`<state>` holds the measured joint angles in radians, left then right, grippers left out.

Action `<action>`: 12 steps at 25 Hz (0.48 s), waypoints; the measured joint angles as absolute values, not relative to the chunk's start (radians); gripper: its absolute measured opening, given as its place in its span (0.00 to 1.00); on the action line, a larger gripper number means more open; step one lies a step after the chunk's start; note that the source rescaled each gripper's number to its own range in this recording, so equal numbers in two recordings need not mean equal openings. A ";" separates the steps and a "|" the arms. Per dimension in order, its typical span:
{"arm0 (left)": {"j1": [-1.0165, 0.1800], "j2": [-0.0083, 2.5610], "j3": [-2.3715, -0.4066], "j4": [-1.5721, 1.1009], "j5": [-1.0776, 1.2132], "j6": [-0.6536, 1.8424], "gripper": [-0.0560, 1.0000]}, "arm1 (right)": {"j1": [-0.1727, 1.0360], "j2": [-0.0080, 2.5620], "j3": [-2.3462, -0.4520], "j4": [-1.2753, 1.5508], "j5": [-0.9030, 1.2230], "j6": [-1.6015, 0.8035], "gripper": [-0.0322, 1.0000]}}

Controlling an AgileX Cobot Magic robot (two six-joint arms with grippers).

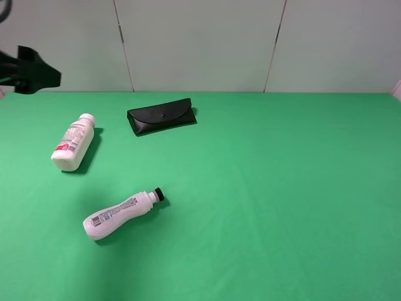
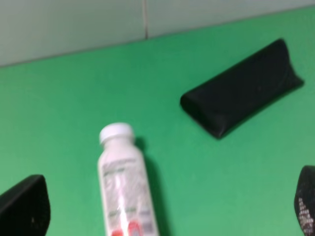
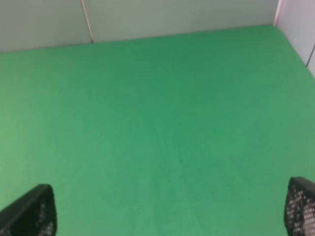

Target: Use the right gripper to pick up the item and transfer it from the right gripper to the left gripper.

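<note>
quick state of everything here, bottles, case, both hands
cream bottle: lying on its side, cap on, untouched
curvy bottle: lying on its side, black cap on
case: closed, flat on the table
left hand: open, empty, above the cream bottle
right hand: open, empty, over bare table

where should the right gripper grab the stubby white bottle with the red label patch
Probably across the middle of the bottle, coming straight down. It lies on its side on the green table, cap toward the far wall, so its straight sides give open fingers parallel faces; set them square to its long axis.
</note>
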<state>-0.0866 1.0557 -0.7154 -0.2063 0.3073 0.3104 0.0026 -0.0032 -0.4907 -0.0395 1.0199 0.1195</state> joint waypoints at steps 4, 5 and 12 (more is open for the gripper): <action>-0.081 0.945 -0.715 -0.038 0.423 0.131 1.00 | 0.003 -0.003 -0.491 -0.040 1.020 0.120 1.00; -0.081 0.912 -0.715 -0.010 0.453 0.100 1.00 | 0.003 -0.003 -0.491 -0.040 1.020 0.120 1.00; -0.081 0.641 -0.613 0.035 0.594 0.034 1.00 | 0.003 -0.003 -0.491 -0.040 1.020 0.120 1.00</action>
<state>-0.0811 0.6407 -0.6128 0.0350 0.5943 0.0342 0.0026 -0.0032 -0.4907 -0.0395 1.0199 0.1195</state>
